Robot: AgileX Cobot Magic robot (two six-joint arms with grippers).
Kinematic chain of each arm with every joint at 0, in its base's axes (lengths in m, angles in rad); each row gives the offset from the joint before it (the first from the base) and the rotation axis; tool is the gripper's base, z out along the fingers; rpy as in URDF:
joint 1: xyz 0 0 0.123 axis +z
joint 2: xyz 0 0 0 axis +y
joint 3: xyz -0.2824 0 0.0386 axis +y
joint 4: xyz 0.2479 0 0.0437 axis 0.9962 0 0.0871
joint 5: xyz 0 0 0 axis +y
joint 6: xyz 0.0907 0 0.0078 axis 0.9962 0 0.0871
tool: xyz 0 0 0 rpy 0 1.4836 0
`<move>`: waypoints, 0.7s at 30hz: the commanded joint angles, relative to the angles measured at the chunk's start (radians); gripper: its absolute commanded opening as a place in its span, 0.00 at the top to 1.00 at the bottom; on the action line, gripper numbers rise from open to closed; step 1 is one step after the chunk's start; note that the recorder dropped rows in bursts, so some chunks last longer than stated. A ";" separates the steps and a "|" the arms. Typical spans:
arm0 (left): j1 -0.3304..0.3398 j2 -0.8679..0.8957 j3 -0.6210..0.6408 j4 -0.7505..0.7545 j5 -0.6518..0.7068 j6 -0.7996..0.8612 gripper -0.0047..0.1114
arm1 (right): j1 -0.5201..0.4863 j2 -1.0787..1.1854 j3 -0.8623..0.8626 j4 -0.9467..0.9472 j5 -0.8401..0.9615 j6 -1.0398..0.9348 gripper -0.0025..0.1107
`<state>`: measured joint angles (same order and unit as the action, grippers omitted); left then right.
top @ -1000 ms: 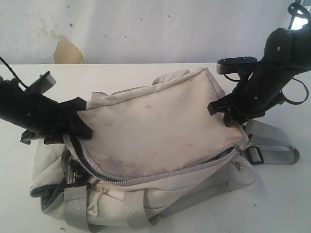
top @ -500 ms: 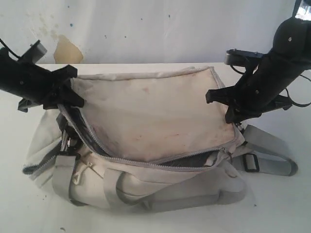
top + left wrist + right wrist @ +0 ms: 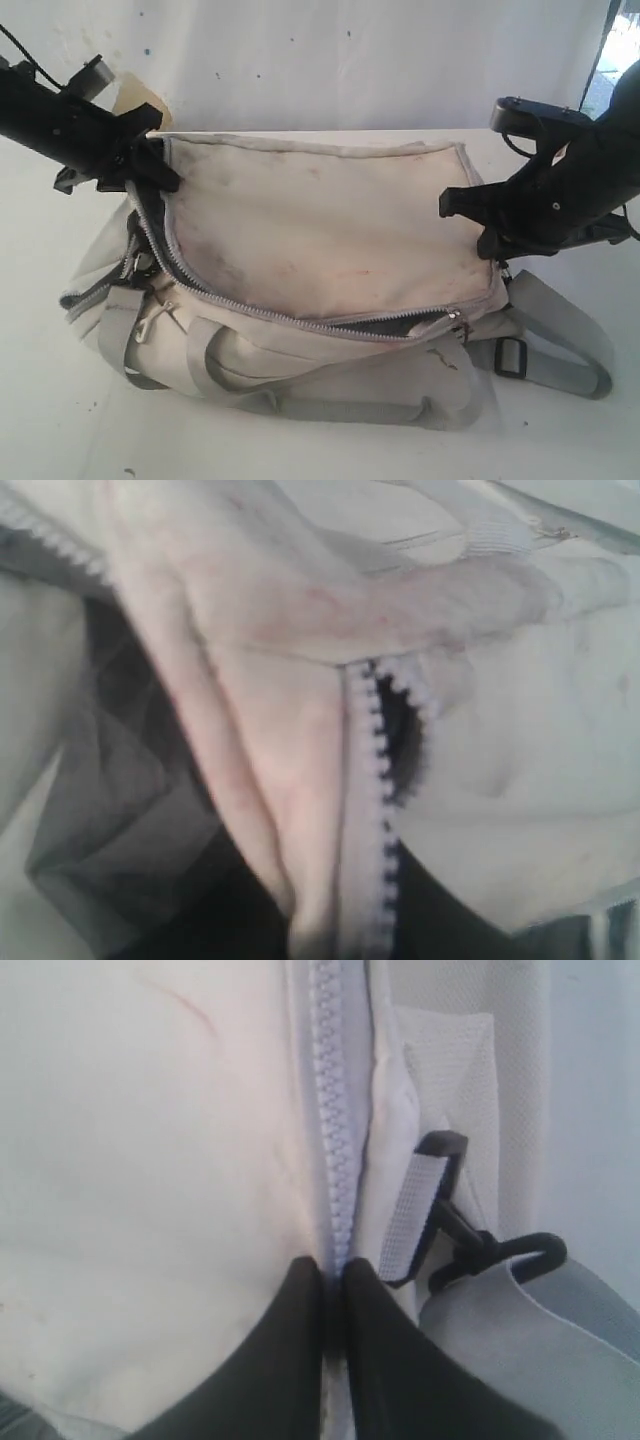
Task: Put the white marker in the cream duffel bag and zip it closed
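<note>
With right hand (image 3: 332,1265) pinching cream duffel bag (image 3: 320,230) flap and left hand (image 3: 152,168) hold at 10 o'clock unclear, flap could have slipped free.

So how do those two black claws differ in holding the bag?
The left gripper holds the cream duffel bag at the flap corner where the zipper gapes open; the right gripper pinches the far end, where the teeth look closed. The left gripper sits higher in the exterior view than the right. Both are black and shut on fabric.
</note>
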<state>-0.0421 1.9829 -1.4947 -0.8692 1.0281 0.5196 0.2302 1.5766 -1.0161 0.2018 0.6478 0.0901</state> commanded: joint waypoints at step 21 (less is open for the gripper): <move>-0.158 -0.216 -0.053 -0.066 0.193 0.021 0.44 | -0.011 -0.003 0.029 0.161 -0.111 -0.009 0.98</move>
<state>-0.1368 1.7775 -1.5426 -0.9386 1.2015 0.5334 0.2266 1.5766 -0.9914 0.3785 0.5600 0.0889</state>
